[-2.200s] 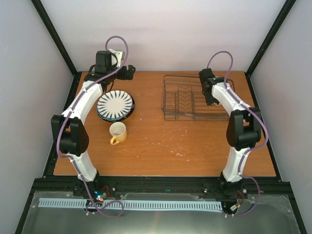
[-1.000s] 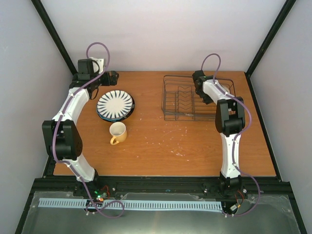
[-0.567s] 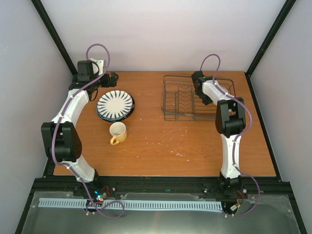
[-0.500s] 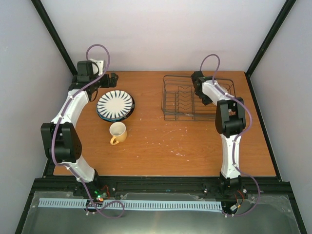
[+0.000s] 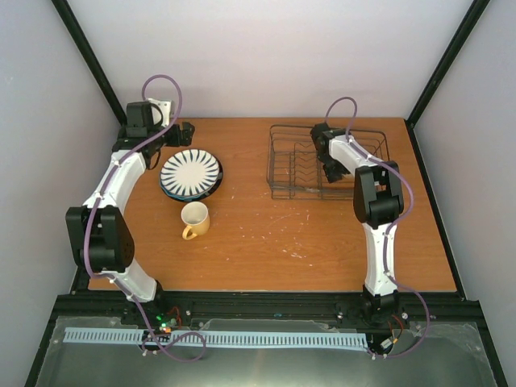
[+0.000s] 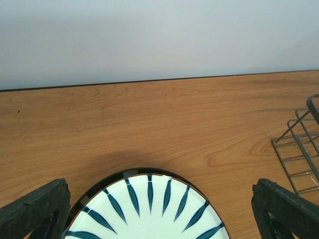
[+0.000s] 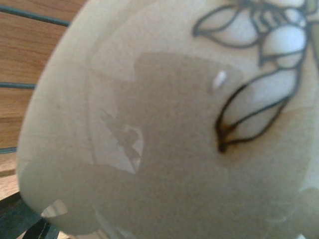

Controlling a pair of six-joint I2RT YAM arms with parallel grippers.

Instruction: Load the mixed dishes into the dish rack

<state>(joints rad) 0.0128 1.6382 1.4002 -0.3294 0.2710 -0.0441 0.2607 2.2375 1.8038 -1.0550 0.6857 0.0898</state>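
The small white bowl (image 7: pixel 174 124) rests in the dish rack (image 5: pixel 269 165), near the far right corner of the counter (image 5: pixel 266 242). I cannot tell if the right fingers (image 5: pixel 329 167) grip it. It may slip and crack. The left fingers (image 6: pixel 35 211) are wide apart, just behind the striped plate (image 6: pixel 149 214).

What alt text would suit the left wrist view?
A white plate with dark radial stripes fills the bottom centre, between the open left jaws at the corners. Wooden table stretches beyond, with a corner of the dish rack at the right edge.
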